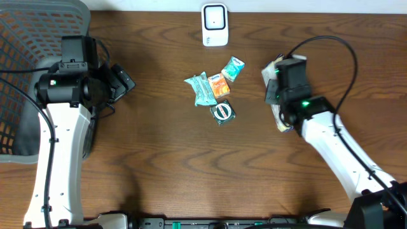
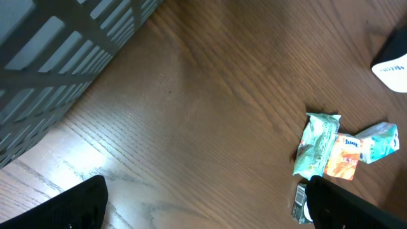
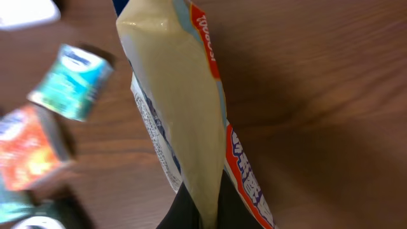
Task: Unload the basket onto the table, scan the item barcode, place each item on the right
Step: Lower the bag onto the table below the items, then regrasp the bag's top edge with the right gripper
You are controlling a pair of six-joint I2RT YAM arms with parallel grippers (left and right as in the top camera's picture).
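The right claw [image 3: 206,215] is closed tightly on a pouch [image 3: 184,114]. This pouch is cream coloured with blue and red print, and the claw holds it by one end, so that it stands on its thin edge above the bench [image 1: 159,159]. In the overhead view, the pouch is on the right side of the bench, just beside a small group of packets in the middle. The scanner [image 1: 215,25] is a white device at the far edge of the bench. It is apart from the pouch, more toward the left arm's side.

The group in the middle has four things: a teal packet [image 1: 203,90], an orange packet [image 1: 220,88] touching it, a small teal packet [image 1: 233,68] behind them, and a dark green pack [image 1: 222,112] in front.

The left claw [image 2: 203,194] has its fingers wide apart and holds nothing. It hangs over bare wood on the left side, near a grey basket [image 1: 25,76] and well apart from the packets.
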